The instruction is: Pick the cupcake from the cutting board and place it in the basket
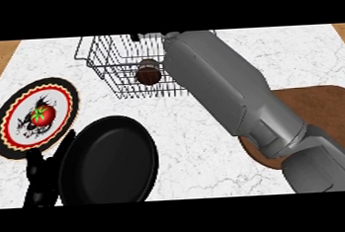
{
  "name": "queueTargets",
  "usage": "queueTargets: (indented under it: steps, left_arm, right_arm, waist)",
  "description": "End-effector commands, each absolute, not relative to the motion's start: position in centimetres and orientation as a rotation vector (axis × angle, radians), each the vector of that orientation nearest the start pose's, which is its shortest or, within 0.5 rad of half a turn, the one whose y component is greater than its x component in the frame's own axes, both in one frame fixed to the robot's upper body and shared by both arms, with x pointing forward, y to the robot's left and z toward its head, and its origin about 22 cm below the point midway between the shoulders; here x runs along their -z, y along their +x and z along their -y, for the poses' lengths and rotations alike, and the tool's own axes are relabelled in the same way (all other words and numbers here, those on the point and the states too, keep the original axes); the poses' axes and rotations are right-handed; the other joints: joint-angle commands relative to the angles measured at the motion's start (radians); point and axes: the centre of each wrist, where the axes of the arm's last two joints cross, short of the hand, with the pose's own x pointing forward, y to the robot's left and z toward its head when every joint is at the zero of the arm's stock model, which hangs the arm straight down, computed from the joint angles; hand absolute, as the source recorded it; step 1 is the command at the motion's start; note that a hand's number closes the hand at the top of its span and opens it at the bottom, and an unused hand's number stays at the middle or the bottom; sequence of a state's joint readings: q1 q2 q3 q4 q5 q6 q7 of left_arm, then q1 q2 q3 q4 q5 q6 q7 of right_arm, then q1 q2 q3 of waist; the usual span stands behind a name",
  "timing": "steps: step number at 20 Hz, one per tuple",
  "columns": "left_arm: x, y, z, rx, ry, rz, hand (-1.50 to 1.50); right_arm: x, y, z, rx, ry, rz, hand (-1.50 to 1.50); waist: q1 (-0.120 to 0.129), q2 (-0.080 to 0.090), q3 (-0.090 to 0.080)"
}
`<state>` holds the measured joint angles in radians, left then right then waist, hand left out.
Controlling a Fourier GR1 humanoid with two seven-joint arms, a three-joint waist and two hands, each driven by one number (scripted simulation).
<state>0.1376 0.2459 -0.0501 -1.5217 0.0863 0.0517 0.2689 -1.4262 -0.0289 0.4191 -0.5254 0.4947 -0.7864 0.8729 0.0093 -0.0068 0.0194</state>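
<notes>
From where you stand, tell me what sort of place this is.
Most likely a kitchen counter: a white marble top carrying a black frying pan, a wire basket and a wooden cutting board.

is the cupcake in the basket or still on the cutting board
In the basket: the cupcake shows inside the wire basket, away from the cutting board.
</notes>
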Motion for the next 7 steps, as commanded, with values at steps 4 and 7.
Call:
queueTargets:
  steps: [4,7]
  left_arm:
    - [4.0,19.8,-29.3,-0.003,0.151,0.988,0.00]
    - [4.8,18.0,-30.3,-0.019,0.173,0.991,0.00]
  right_arm:
    - [-21.4,42.6,1.6,0.038,-0.903,1.519,-1.50]
    - [-21.5,42.3,4.3,0.017,-0.904,1.491,-1.50]
  waist:
    - [-0.042,-0.006,-0.019]
    - [-0.057,-0.014,-0.019]
